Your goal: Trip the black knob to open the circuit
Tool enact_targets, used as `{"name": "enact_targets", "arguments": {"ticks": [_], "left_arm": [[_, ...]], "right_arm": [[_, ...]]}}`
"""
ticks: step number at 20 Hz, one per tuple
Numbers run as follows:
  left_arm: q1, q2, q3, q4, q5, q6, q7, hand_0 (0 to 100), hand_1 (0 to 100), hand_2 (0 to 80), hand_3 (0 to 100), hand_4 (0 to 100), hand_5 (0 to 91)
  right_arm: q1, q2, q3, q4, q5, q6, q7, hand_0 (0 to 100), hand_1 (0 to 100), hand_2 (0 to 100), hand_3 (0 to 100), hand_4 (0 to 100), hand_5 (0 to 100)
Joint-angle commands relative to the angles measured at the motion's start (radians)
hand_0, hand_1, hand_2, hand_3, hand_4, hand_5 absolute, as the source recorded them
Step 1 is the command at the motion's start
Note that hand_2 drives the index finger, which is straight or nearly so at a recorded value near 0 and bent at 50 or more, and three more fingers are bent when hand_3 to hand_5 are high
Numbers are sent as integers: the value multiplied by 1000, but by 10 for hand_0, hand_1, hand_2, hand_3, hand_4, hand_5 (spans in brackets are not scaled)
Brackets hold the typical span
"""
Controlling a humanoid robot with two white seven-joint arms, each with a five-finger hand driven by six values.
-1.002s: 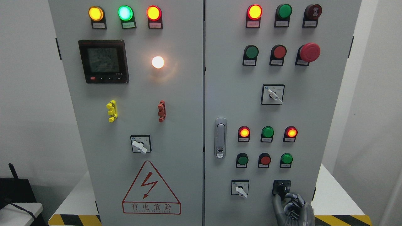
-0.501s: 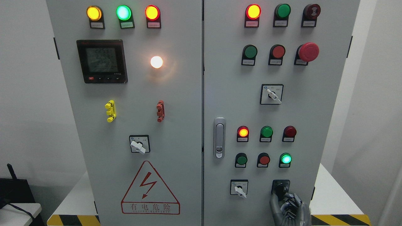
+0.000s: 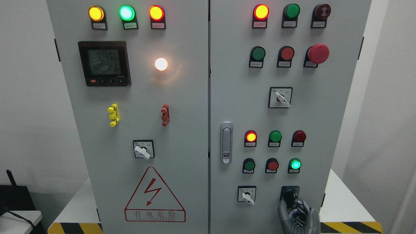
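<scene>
Right hand up from bottom edge of cabinet's right door, grey fingers curled onto black knob, thumb side along knob's left; looks like a grip, contact partly hidden by fingers. Left hand out of view.

Black knob at lower right corner of right door, on black square plate, just right of white selector switch near same bottom edge.

Directly above knob: row of three buttons, dark green, red, lit green. Next row up: lit red lamp, unlit green lamp, unlit dark red lamp. Mid-door: second white selector switch. Near top edge: lit red lamp, green lamp, buzzer-like red cap; below those green button, red button, red mushroom emergency stop. Door latch handle at left edge of right door.

Left door: yellow, green, red lamps lit along top edge; digital meter upper left; glowing white lamp beside it; yellow clip and red clip mid-door; white selector switch below; red triangular electric hazard sign at bottom edge.

Cabinet standing on white table with yellow-black striped edge.
</scene>
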Motion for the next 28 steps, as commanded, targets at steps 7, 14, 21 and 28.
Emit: {"name": "enact_targets", "arguments": {"ticks": [7, 14, 21, 28], "left_arm": [[-8, 0, 0, 0, -32, 1, 0, 120, 389, 0, 0, 0, 0], [-8, -1, 0, 0, -32, 1, 0, 120, 389, 0, 0, 0, 0], [-8, -1, 0, 0, -32, 1, 0, 120, 389, 0, 0, 0, 0], [-8, 0, 0, 0, -34, 1, 0, 120, 389, 0, 0, 0, 0]], "right_arm": [[-6, 0, 5, 0, -29, -1, 0, 513, 731, 635, 949, 963, 992], [-8, 0, 6, -1, -29, -1, 0, 515, 731, 637, 949, 964, 992], [-8, -1, 6, 3, -28, -1, 0, 517, 732, 637, 950, 966, 992], [-8, -1, 5, 5, -13, -1, -1, 513, 730, 632, 949, 964, 992]]}}
